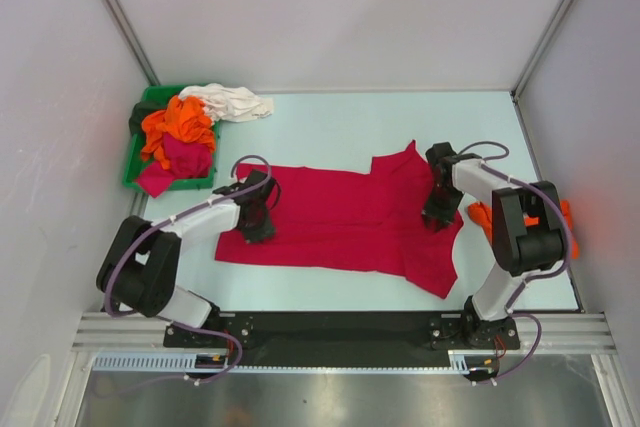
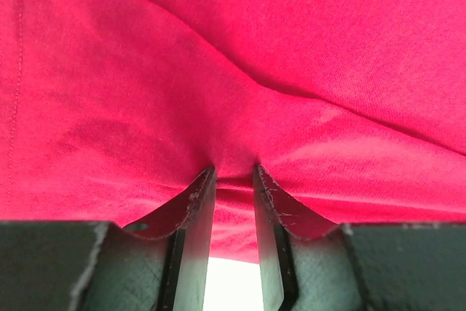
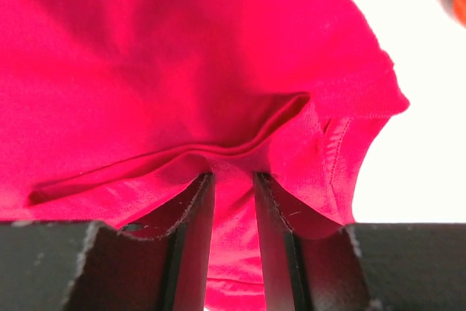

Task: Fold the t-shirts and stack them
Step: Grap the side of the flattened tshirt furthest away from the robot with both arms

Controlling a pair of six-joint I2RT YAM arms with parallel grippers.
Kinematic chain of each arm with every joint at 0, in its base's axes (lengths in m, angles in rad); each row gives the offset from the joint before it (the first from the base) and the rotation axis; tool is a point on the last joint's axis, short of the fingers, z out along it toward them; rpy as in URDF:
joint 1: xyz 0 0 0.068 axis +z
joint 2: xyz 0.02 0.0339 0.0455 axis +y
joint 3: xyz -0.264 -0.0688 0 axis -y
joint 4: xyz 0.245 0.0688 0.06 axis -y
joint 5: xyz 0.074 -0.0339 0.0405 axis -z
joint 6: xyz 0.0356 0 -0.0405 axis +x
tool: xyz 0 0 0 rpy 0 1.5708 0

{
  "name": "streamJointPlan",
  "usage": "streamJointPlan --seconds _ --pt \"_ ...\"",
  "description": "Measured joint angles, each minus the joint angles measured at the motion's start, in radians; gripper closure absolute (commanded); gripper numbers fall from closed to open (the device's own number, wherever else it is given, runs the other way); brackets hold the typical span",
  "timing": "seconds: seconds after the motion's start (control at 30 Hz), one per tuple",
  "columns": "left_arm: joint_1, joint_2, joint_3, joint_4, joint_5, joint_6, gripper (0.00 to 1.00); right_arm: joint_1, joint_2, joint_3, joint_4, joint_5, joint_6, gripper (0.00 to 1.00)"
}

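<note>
At the near edge, a metal rail (image 1: 340,325) carries both arm bases. On the pale table (image 1: 350,127) the crimson t-shirt (image 1: 340,217) lies spread. The left gripper (image 2: 233,172) is at its left end and the right gripper (image 3: 233,176) at its right, both jaws narrow. An orange t-shirt (image 1: 481,215) lies just right. Far left, a green bin (image 1: 131,162) holds heaped shirts (image 1: 180,127). White walls (image 1: 330,7) enclose everything.

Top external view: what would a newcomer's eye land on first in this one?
The large crimson t-shirt spread across the middle of the table, with the left gripper and right gripper each at its cloth near opposite ends. Then the green bin at the far left, heaped with orange shirts and a magenta shirt, a white t-shirt spilling beside it.
</note>
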State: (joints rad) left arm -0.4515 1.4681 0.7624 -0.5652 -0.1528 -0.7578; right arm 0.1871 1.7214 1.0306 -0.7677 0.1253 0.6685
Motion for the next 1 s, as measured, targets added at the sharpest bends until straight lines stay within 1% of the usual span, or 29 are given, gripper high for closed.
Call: streamJointPlan --seconds 0.23,0.47,0.57,0.7,0.83,1.0 --pt "-0.001 0.054 0.057 -0.052 0.003 0.019 0.66 -0.042 0.075 0.084 -0.072 -0.041 -0.019 0.66" --pt "-0.002 0.063 0.064 -0.058 0.003 0.032 0.66 -0.056 0.094 0.11 -0.08 -0.044 -0.034 0.69" --pt "-0.002 0.063 0.065 -0.058 0.003 0.034 0.66 -0.054 0.105 0.124 -0.085 -0.042 -0.044 0.68" --pt "-0.002 0.063 0.065 -0.057 0.004 0.035 0.65 -0.019 0.104 0.126 -0.074 -0.005 -0.069 0.66" --pt "-0.002 0.063 0.065 -0.055 0.007 0.043 0.64 0.039 0.097 0.126 -0.057 0.078 -0.099 0.63" --pt "-0.002 0.061 0.065 -0.05 0.01 0.055 0.63 0.095 0.086 0.119 0.073 0.156 -0.105 0.63"
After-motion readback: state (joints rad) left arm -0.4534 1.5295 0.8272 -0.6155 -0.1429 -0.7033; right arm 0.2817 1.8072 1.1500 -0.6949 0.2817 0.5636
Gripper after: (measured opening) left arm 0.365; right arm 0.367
